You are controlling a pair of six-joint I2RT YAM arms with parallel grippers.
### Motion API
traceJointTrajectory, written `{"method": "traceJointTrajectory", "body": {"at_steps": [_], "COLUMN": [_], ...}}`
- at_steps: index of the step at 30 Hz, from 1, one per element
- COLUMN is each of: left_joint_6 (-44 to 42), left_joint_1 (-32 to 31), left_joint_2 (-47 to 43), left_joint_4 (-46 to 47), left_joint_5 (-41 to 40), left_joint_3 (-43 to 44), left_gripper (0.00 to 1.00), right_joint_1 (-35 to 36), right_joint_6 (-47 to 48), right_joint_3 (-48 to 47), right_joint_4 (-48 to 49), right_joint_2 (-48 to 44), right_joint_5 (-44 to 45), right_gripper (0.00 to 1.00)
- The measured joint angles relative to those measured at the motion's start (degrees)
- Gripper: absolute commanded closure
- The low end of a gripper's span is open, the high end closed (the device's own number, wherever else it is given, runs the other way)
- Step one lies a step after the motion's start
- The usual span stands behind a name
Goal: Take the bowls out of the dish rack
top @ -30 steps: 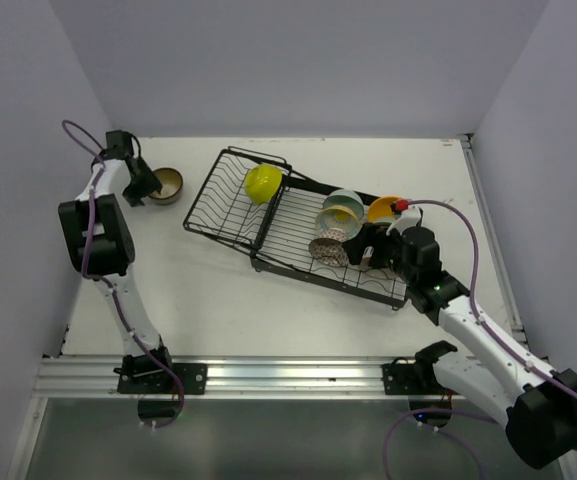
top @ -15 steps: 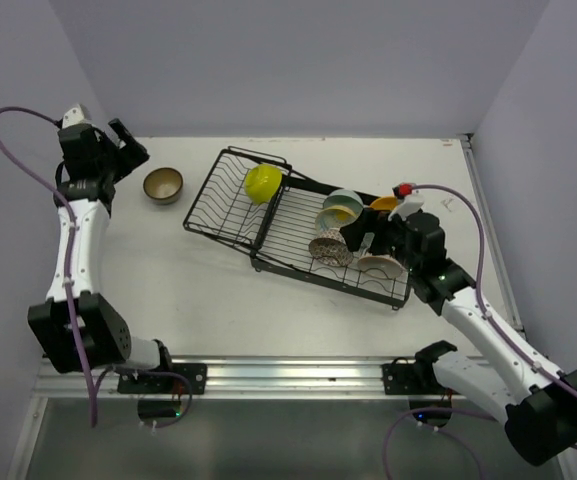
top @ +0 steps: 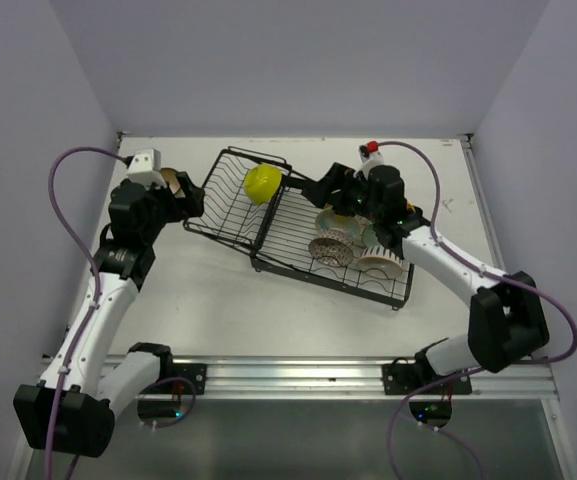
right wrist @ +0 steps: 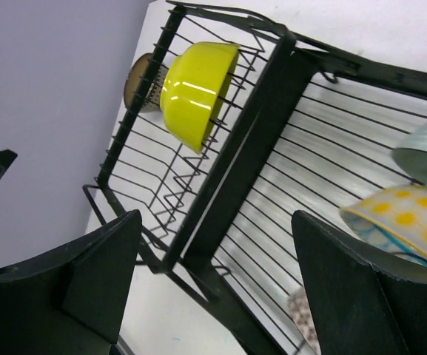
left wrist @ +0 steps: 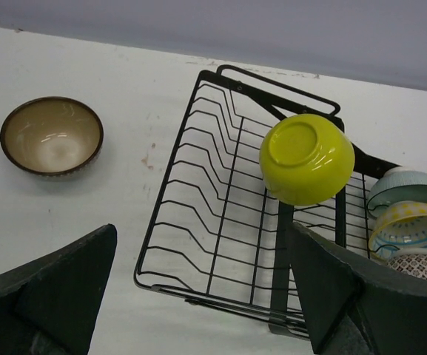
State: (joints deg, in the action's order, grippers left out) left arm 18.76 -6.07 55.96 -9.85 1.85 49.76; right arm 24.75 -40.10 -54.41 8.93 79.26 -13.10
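Observation:
The black wire dish rack (top: 230, 205) lies across the table's middle. A yellow-green bowl (top: 263, 183) sits upside down at the hinge between its two sections; it also shows in the left wrist view (left wrist: 307, 157) and the right wrist view (right wrist: 191, 89). A brown-patterned bowl (top: 330, 250) and a white ribbed bowl (top: 378, 263) lie in the right section. A pale teal bowl (left wrist: 409, 185) and a yellow-dotted bowl (left wrist: 413, 225) stand beside them. A dark brown striped bowl (left wrist: 50, 137) sits on the table left of the rack. My left gripper (top: 192, 195) is open and empty at the rack's left edge. My right gripper (top: 320, 188) is open and empty above the rack, right of the yellow-green bowl.
The right arm (top: 438, 250) covers part of the bowls at the rack's back right. Walls close in the table on the left, back and right. A metal rail (top: 288, 375) runs along the near edge.
The left arm swung from the far left corner toward the rack's left edge. The right arm lifted off the bowls at the rack's right end and moved back-left over the rack.

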Motion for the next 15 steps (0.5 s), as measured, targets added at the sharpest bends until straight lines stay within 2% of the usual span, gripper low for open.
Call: {"method": "traceJointTrajectory", "body": {"at_steps": [8,15], "left_joint_6": [-1.46,-1.90], "left_joint_1": [-2.40,-3.91], "left_joint_2": [-2.84,-4.00], "left_joint_4": [3.28,3.37], "left_joint_5": [-2.19,-4.13], "left_joint_3": [-0.35,-0.37], "left_gripper": [0.00,0.00], "right_joint_1": [6.32,7.96], "right_joint_6": [-7.67,-12.15], "right_joint_3": [-8.83,-12.83], "right_joint_4": [5.68,8.41], "right_joint_2": [14.03,19.87], "right_joint_5": [-0.13,0.44], "right_gripper": [0.16,0.20]}}
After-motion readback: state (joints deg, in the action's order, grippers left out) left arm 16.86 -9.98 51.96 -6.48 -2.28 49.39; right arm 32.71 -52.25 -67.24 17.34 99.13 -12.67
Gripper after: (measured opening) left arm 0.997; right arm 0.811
